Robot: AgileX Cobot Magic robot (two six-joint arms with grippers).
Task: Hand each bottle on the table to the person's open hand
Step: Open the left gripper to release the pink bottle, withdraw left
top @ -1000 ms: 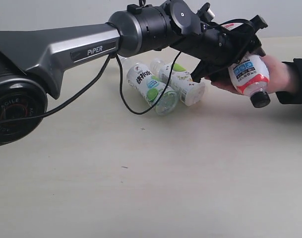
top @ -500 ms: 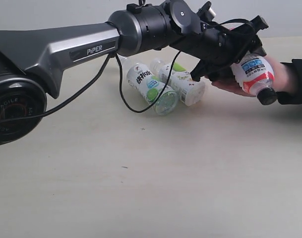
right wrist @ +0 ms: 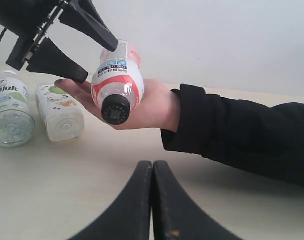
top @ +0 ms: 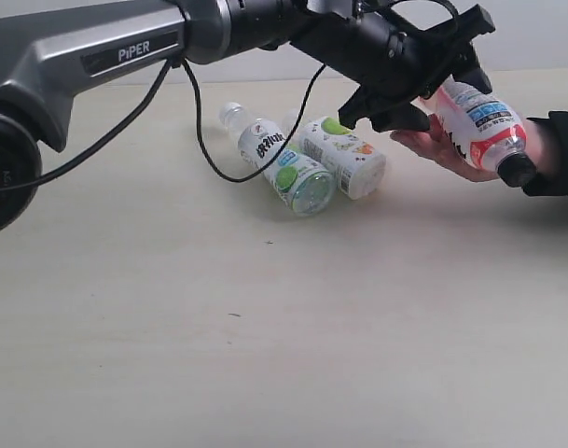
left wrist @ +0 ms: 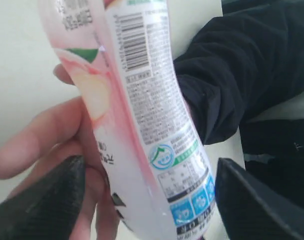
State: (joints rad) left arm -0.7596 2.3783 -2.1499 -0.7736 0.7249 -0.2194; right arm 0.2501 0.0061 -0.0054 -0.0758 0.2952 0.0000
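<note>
The red-pink bottle with its black cap lies on its side in the person's open palm at the right. My left gripper reaches across to it and is open, one finger on each side of the bottle with gaps showing. Two white-green bottles lie side by side on the beige table. The white-blue bottle is out of view. My right gripper is shut and empty, low over the table, facing the hand and the bottle.
The person's black sleeve comes in from the right edge. A black cable hangs from the left arm over the lying bottles. A pale wall stands behind the table.
The left gripper was already open around the red-pink bottle in the palm; it has stayed open and the arm has risen a little. The bottle has tipped flatter and still rests in the hand.
</note>
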